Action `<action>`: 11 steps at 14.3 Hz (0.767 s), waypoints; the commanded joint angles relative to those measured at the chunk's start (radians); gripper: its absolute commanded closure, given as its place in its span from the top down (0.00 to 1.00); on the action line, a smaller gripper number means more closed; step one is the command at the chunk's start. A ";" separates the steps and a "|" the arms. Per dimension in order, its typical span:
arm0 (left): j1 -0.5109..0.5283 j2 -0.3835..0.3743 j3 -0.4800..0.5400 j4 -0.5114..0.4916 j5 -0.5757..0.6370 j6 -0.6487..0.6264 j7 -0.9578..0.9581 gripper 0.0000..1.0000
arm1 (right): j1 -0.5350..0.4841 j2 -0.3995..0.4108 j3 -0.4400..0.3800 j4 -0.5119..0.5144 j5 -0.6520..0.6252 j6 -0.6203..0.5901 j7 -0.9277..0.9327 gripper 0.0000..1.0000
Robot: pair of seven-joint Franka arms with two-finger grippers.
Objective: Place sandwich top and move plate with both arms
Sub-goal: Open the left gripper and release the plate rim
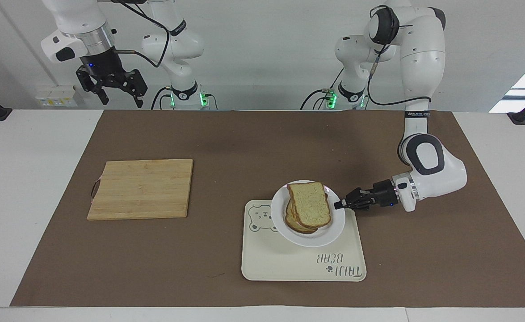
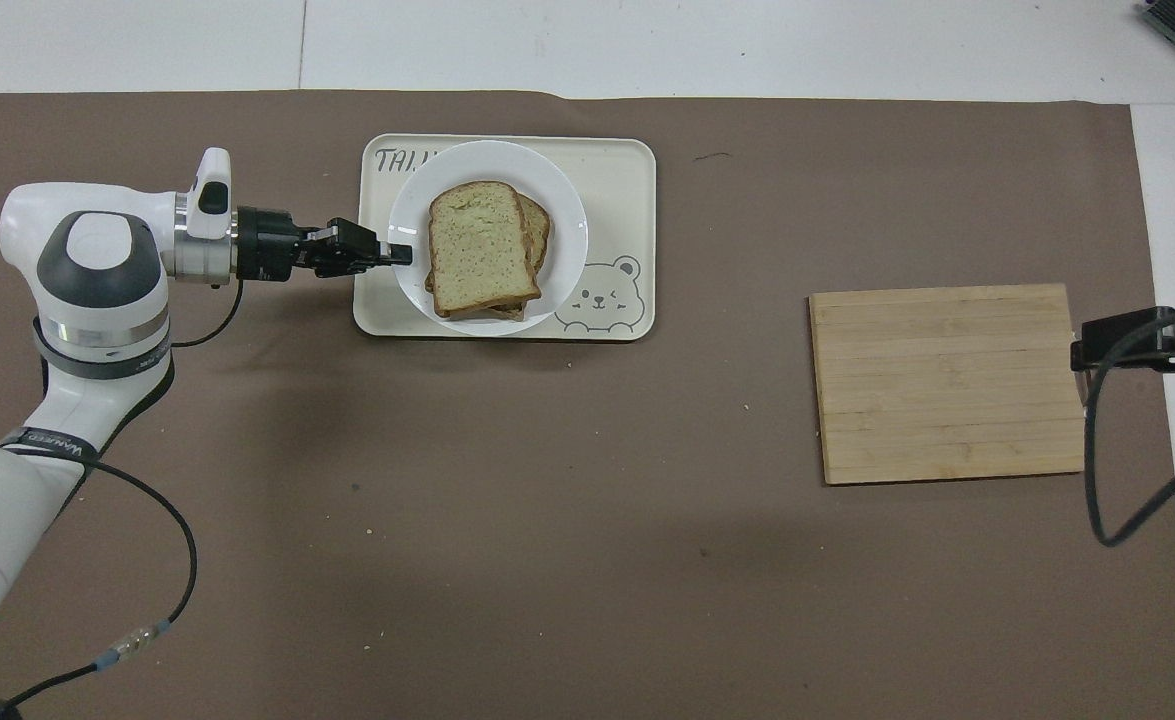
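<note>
left hand (image 1: 339,205) pinches the rim of the plate (image 1: 333,228) at the side toward the left arm's end of the worktop, fingertips pressed together on the edge. the left arm reaches in low and nearly level from that end.

plate is over the tray (image 1: 289,264), covering most of the tray half nearer the robots and part of the lettering in the overhead view. cannot tell whether the plate rests on the tray or is just above it. the bear drawing (image 2: 598,295) shows beside the plate, toward the right arm's end.

sandwich top (image 1: 309,204) lies on a stack of bread slices (image 1: 294,222) in the middle of the plate, speckled face up. lower slices peek out at the edges of the stack.

right hand (image 1: 110,87) hangs high in the air toward the right arm's end of the worktop, about midway in depth, fingers spread and holding nothing. right arm waits.

cutting board (image 1: 141,188) lies flat on the brown mat (image 1: 226,147) toward the right arm's end, well apart from the tray. the mat covers most of the white worktop (image 1: 21,179).
</note>
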 commanded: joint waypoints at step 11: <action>0.036 0.169 -0.024 0.186 0.112 0.009 -0.050 1.00 | -0.012 0.004 0.002 0.015 0.016 -0.014 -0.022 1.00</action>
